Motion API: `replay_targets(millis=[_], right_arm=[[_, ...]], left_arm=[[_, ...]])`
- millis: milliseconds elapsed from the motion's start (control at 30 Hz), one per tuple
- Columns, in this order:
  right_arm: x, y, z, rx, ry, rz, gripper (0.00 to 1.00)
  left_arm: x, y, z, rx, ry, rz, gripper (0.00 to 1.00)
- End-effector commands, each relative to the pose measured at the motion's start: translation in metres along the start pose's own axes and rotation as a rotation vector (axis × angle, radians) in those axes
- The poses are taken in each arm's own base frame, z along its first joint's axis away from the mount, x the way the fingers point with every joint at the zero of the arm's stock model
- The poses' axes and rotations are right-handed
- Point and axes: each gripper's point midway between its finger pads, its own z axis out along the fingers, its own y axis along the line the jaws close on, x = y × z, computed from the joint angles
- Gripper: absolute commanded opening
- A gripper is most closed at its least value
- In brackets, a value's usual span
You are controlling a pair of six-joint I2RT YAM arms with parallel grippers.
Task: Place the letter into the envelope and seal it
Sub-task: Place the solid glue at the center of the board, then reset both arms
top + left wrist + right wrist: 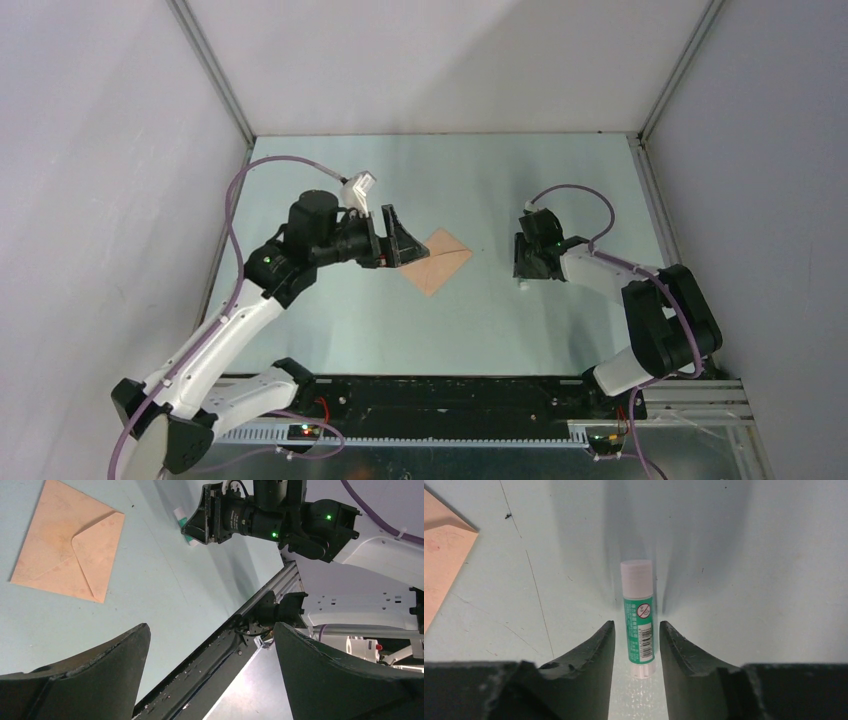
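Observation:
The tan envelope [436,261] lies flat on the table, its pointed flap folded down over its body [65,540]; one corner of it shows at the left edge of the right wrist view [439,565]. The letter is out of view. My left gripper [405,240] hovers just left of the envelope, wide open and empty [211,626]. My right gripper [528,270] is low over the table to the envelope's right. Its fingers [637,623] straddle a green-and-white glue stick [639,615] lying on the table, with a small gap on each side.
The glue stick [182,522] rests under the right gripper, well right of the envelope. Grey enclosure walls [120,150] close in the table on the left, back and right. A black rail [450,405] runs along the near edge between the arm bases.

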Motion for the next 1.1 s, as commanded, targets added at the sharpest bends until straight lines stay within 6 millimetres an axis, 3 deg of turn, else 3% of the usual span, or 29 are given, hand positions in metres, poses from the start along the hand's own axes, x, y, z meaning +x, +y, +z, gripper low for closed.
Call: replay_targets(millis=[0, 200, 533, 667, 767, 867, 967, 1067], right_arm=[[-0.012, 0.005, 0.001, -0.017, -0.05, 0.024, 0.44], [-0.017, 0.008, -0.006, -0.034, -0.069, 0.028, 0.61], [-0.046, 0.016, -0.048, -0.088, -0.177, 0.036, 0.72], [-0.066, 0.017, -0.082, -0.102, -0.249, 0.056, 0.76], [-0.086, 0.014, -0.121, -0.106, -0.314, 0.086, 0.82], [-0.095, -0.002, -0.151, -0.029, -0.343, 0.112, 0.97], [-0.11, -0.026, -0.181, 0.09, -0.397, 0.138, 0.99], [-0.107, -0.049, -0.207, 0.185, -0.412, 0.16, 0.99]], left_arm=[[-0.001, -0.008, 0.001, 0.052, 0.005, 0.009, 1.0], [0.0, -0.009, 0.002, 0.06, 0.013, 0.012, 1.0], [0.0, -0.008, 0.001, 0.057, 0.008, 0.02, 1.0], [-0.004, -0.002, -0.001, 0.013, -0.021, 0.02, 1.0], [-0.013, 0.0, -0.008, -0.02, -0.06, 0.037, 1.0], [-0.024, 0.014, -0.018, -0.122, -0.099, 0.017, 1.0], [-0.041, 0.022, -0.032, -0.202, -0.154, -0.004, 1.0], [-0.055, 0.039, -0.048, -0.298, -0.224, -0.011, 1.0]])
